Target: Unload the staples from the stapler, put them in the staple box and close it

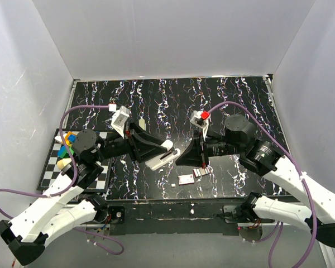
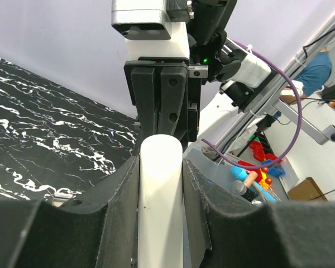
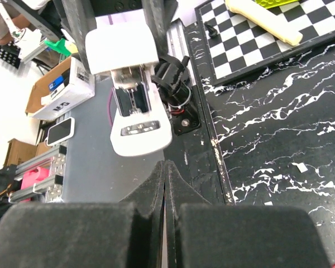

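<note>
Found white stapler [image 1: 161, 157] clamped across its body by left gripper [image 1: 152, 152], lifted clear of the table [image 1: 240, 100], just right of the checkerboard [image 1: 49, 174]. Found right gripper [image 1: 178, 158] fully closed on nothing, tips just past the stapler end that faced away from the checkerboard, close to it but apparently not touching. Judged main risk as closed tips pressing in off-axis and twisting the stapler inside the left clamp: the grip sat on smooth rounded plastic, so little to resist rotation. Judged second risk as tips skidding off the metal part instead of catching it, with a slip jabbing the stapler loose and dropping it to the table. Third: any staples freed in mid-air likely to scatter on the busy marbled surface, hard to find again. Stapler looked glossy white on cap and base, with a bright metal magazine showing between them in the right wrist view, and looked undamaged. Couldn't tell whether staples sat in the channel. Noted a small pale flat piece [image 1: 187, 178] lying on the table further right of the checkerboard, below the stapler; identity unclear.
</note>
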Available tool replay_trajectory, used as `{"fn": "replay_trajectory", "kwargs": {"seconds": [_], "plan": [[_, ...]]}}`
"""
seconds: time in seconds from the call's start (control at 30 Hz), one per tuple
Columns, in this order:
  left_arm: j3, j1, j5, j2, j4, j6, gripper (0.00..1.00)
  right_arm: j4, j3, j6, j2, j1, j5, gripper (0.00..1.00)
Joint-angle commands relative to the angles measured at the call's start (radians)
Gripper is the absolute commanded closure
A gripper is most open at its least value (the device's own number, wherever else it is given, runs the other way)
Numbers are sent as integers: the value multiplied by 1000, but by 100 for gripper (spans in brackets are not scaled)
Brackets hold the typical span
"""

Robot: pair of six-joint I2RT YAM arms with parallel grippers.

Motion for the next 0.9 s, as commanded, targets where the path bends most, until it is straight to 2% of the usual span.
{"fn": "replay_trajectory", "kwargs": {"seconds": [0.0, 0.43, 0.87], "plan": [[-3, 6, 63, 0, 71, -30, 100, 69, 75, -1, 18, 24, -40, 99], [-32, 2, 169, 55, 142, -64, 100, 136, 164, -4, 78, 41, -64, 99], [-28, -50, 249, 128, 34, 11, 100, 93, 333, -38, 189, 51, -126, 99]]}}
